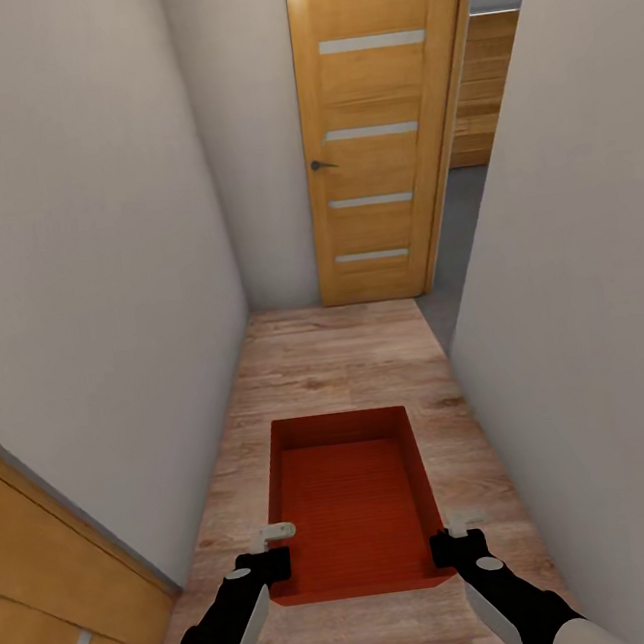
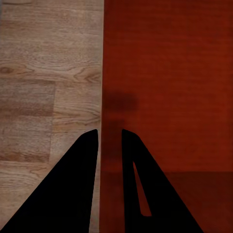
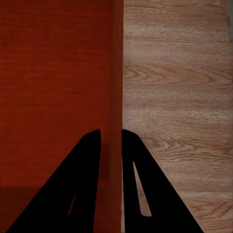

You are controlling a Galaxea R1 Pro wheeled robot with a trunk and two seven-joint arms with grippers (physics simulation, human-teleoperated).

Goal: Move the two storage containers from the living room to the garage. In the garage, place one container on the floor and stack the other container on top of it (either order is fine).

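the orange-red storage container (image 1: 350, 500) hangs above the wood-plank floor (image 1: 337, 360) of a narrow white-walled corridor, carried between both arms. the left gripper (image 1: 272, 548) pinches its left wall, fingers (image 2: 73, 189) narrow around the thin wall. the right gripper (image 1: 457, 532) clamps the right wall likewise. a wooden door (image 1: 383, 123) stands ahead.

A light wood-plank floor (image 1: 337, 360) runs up the frame's middle between white walls (image 1: 84, 271) to a tall wooden door (image 1: 383, 123) with a dark handle (image 1: 321, 165) at upper centre, while another wooden door (image 1: 56, 617) fills the lower left corner.
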